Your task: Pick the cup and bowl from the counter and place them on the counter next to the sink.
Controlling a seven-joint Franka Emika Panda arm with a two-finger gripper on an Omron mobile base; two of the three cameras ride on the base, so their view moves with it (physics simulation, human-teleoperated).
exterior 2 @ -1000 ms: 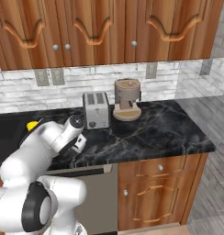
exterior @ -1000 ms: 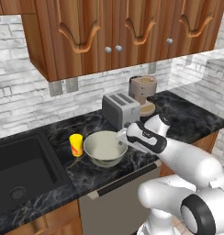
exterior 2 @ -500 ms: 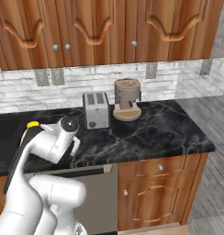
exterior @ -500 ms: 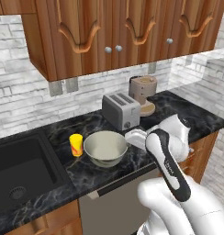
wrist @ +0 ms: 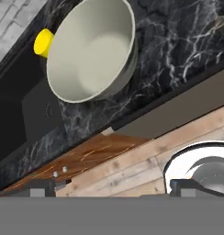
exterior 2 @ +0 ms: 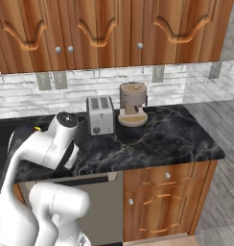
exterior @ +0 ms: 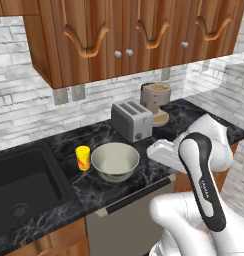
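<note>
The wide round grey-beige bowl (exterior: 115, 161) with its smooth pale inside sits mid-frame on the glossy, veined black counter (exterior: 106, 187), the small yellow cup (exterior: 83, 158) just beside it toward the black sink (exterior: 24, 185). The hand view adds the gripper (wrist: 113, 187), jaws spread wide and empty, and wood grain beneath the counter's edge; the right base view adds a boxy metal toaster (exterior 2: 100, 115).

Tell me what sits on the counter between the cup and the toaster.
The bowl sits there, on the counter, just right of the cup and in front-left of the toaster, as the left base view shows.
</note>
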